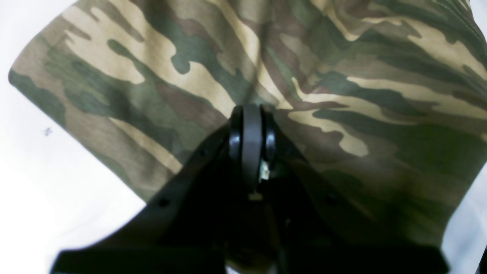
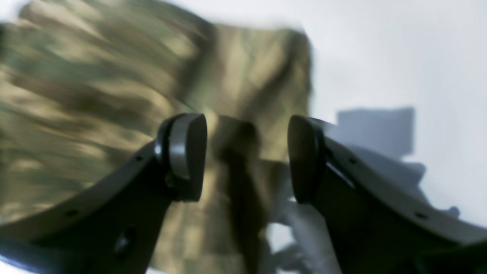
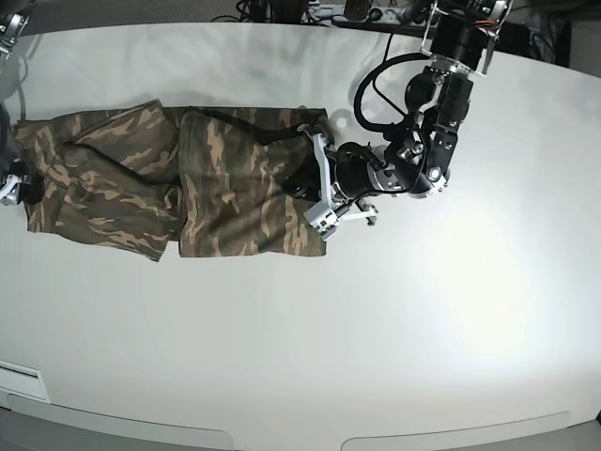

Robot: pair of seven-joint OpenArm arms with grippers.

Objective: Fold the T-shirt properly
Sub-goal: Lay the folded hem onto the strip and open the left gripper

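Black fingers (image 1: 252, 144) of the left gripper (image 1: 251, 114) fill the near part of the left wrist view, pressed together with no gap; whether cloth is pinched between them cannot be told. Their tips sit over the shirt (image 1: 266, 87), whose camouflage spreads flat just beyond them to a rounded edge at the left, with white table (image 1: 34, 182) past it.

From the right wrist camera, the right gripper (image 2: 247, 152) stands wide, nothing between its pads (image 2: 188, 152). Blurred shirt (image 2: 114, 95) lies below and beyond the gap, mostly to the left, and the right pad hangs over bare table (image 2: 399, 57).

From the base camera, the shirt (image 3: 188, 183) lies across the far left part of the table (image 3: 376, 329), one panel folded over its right half. The left gripper (image 3: 319, 183) is at the shirt's right edge. The right gripper (image 3: 11, 183) is at its left end, mostly out of frame.
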